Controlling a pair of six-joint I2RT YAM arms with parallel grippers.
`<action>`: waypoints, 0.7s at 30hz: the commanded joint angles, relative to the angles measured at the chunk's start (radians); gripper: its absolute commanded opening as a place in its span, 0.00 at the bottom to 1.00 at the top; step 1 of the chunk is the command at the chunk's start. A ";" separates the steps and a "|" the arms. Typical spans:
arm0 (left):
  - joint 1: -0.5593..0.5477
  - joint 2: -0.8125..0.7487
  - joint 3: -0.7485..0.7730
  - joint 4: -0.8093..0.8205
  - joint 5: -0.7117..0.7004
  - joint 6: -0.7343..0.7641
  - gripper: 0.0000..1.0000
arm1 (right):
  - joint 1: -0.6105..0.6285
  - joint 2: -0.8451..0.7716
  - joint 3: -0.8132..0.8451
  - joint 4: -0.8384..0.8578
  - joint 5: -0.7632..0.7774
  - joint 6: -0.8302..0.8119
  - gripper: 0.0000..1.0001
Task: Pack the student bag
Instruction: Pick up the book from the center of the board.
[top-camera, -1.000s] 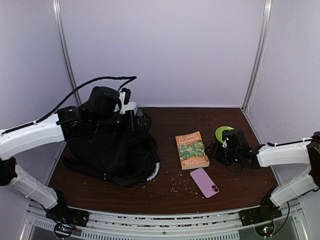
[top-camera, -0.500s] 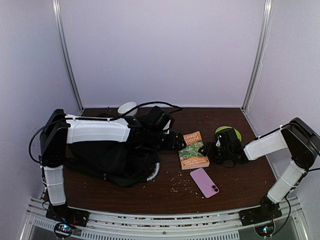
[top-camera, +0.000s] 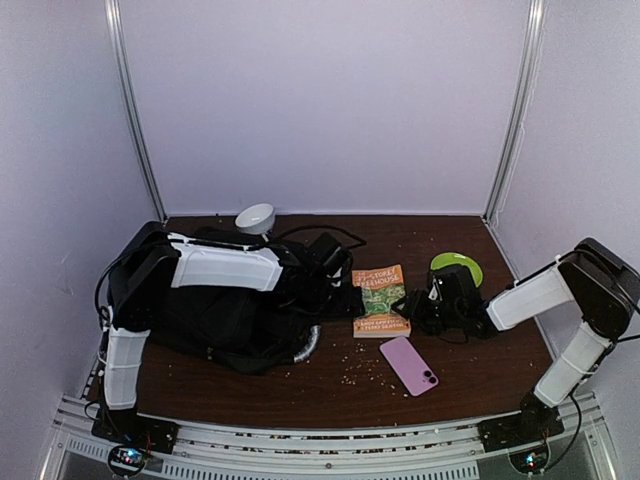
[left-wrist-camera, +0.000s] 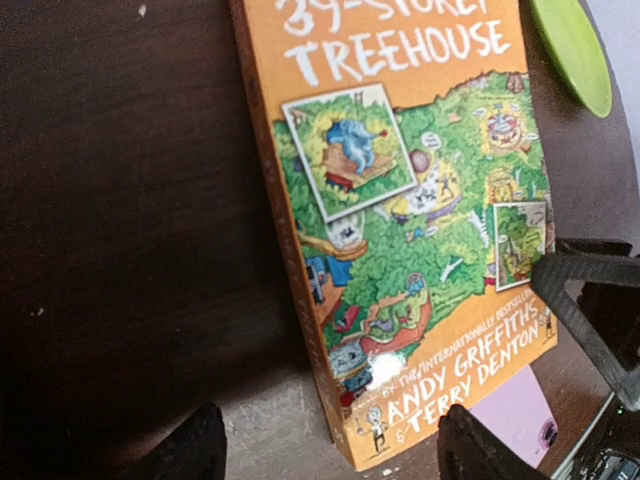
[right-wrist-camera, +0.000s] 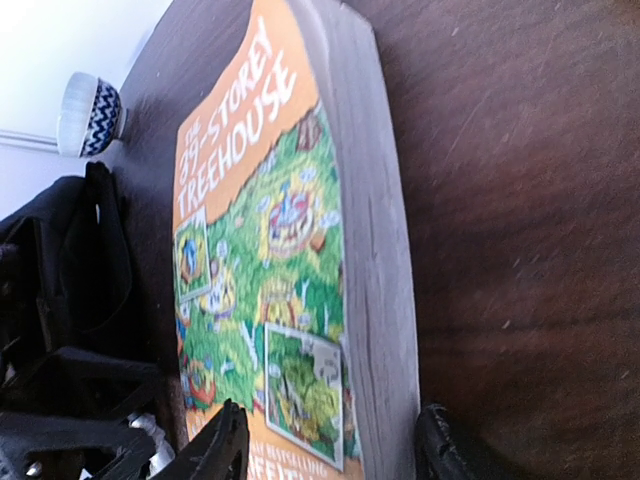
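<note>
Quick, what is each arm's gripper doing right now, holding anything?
Left gripper: open, fingers astride the book's corner, holding nothing.
Right gripper: open, fingers astride the book's page edge, holding nothing.

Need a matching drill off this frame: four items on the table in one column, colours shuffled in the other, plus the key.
Items:
1. backpack
2. book
3. phone
4. plate

Colours:
A. pink
B. lime green
C. black
D. orange with a green picture

Pairs: 1-C, 2-D, 3-A, 4-B
</note>
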 joint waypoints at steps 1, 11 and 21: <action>0.006 0.029 0.027 0.005 0.021 -0.008 0.73 | 0.058 -0.036 -0.027 -0.035 -0.027 0.041 0.56; 0.011 0.039 0.002 0.020 0.027 -0.005 0.61 | 0.057 -0.157 0.009 -0.197 0.131 0.026 0.61; 0.021 0.044 -0.041 0.040 0.031 0.003 0.45 | -0.047 0.050 0.209 -0.242 0.090 -0.045 0.62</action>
